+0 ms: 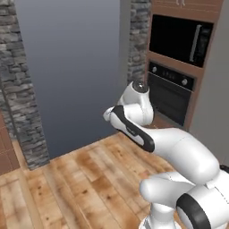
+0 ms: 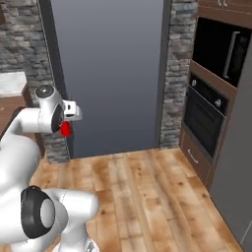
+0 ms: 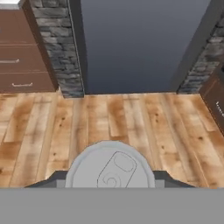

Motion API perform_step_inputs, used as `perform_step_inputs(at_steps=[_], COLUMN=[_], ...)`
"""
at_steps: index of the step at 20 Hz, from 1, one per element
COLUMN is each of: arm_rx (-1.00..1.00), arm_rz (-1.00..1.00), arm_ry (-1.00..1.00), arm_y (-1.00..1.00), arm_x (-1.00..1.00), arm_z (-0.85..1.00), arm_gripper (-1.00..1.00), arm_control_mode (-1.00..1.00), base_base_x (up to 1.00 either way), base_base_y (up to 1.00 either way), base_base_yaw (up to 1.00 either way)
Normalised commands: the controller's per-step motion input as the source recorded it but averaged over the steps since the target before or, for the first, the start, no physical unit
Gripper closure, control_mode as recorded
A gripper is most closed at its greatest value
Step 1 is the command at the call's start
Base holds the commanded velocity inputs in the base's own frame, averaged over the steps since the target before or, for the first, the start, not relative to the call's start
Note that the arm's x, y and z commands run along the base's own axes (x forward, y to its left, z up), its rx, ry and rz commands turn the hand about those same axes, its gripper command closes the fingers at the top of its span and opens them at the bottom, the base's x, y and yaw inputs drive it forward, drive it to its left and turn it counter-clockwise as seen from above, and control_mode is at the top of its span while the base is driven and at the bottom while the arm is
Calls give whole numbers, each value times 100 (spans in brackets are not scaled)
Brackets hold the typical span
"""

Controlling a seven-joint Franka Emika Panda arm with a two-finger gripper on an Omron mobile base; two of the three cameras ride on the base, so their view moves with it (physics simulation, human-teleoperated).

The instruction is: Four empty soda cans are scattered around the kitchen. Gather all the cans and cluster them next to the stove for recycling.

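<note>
The gripper (image 3: 111, 183) is closed on a soda can (image 3: 111, 168), with one dark finger (image 3: 52, 179) pressed against each side of it. In the hand view the can's silver top, with its pull tab, sits directly between the fingers at the bottom of the frame. In the right base view the same can (image 2: 65, 129) appears as a red body below the wrist, held above the wood plank floor (image 2: 147, 197). The arm is folded close to the base. Ahead of the robot stands a wide grey panel (image 2: 108, 74) framed by grey stone walls (image 2: 174, 74). A black wall oven (image 2: 206, 115) is set in brown cabinets on the right. Brown drawers (image 3: 22, 57) stand at the far left under a white counter (image 2: 12, 81).
</note>
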Motion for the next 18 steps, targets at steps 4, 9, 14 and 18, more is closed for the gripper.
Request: perform_step_inputs(at_steps=[4,9,14,18], arm_rx=[0,0,0,0], arm_rz=[0,0,0,0], arm_ry=[0,0,0,0], arm_y=[0,0,0,0], arm_x=[0,0,0,0], arm_z=[0,0,0,0], arm_gripper=[100,100,100,100], arm_control_mode=[100,100,100,100], base_base_x=[100,100,100,100], base_base_y=[84,95,100,86], base_base_yaw=[28,10,2,0])
